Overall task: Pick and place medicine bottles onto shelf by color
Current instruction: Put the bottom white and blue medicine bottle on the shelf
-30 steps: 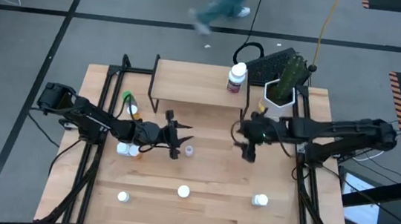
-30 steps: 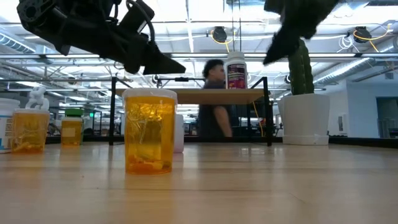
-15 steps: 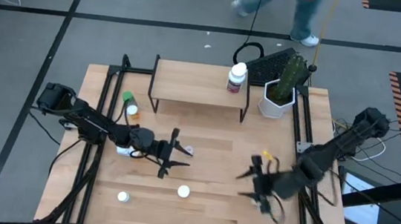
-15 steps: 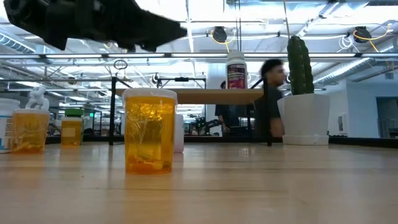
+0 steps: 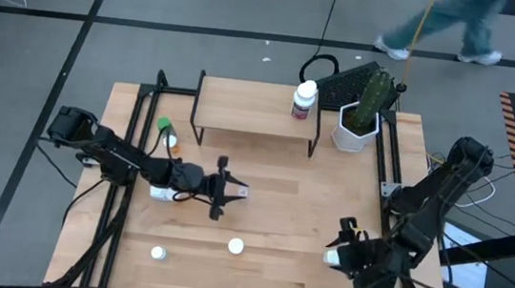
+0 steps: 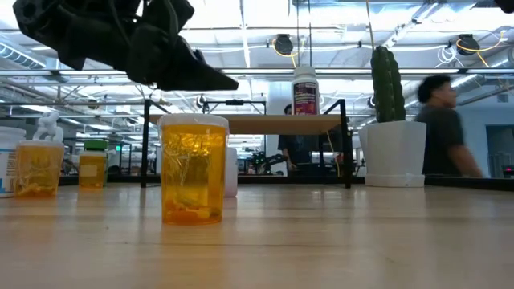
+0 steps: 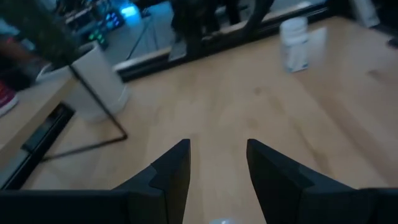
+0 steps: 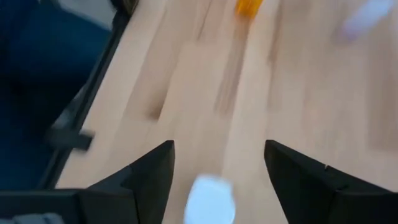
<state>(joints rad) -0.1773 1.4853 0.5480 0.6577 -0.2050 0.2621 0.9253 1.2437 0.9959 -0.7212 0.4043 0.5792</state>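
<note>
The shelf (image 5: 246, 112) stands at the table's far side with one white bottle (image 5: 303, 99) upright on it. My left gripper (image 5: 229, 191) is open over mid-table, and a small pale bottle (image 5: 242, 192) sits just off its tips. My right gripper (image 5: 335, 250) is open near the right near corner; its fingers stand on either side of a white-capped bottle (image 8: 210, 199). Other bottles stand on the table: a green-capped one (image 5: 164, 125), one beside it (image 5: 171, 140), a white one (image 5: 161, 192) by the left arm, and two white-capped ones (image 5: 235, 246) (image 5: 159, 253) near the front.
A white pot with a cactus (image 5: 357, 126) stands at the shelf's right end. In the low view an orange bottle (image 6: 193, 168) stands close in front, with more bottles (image 6: 36, 167) at the left. A person walks on the floor beyond the table (image 5: 443, 24).
My right arm has swung from beside the shelf's right end toward the table's near right corner and come down over the white-capped bottle there. My left gripper has stayed by the small pale bottle at mid-table. The person behind the table has walked to the right.
</note>
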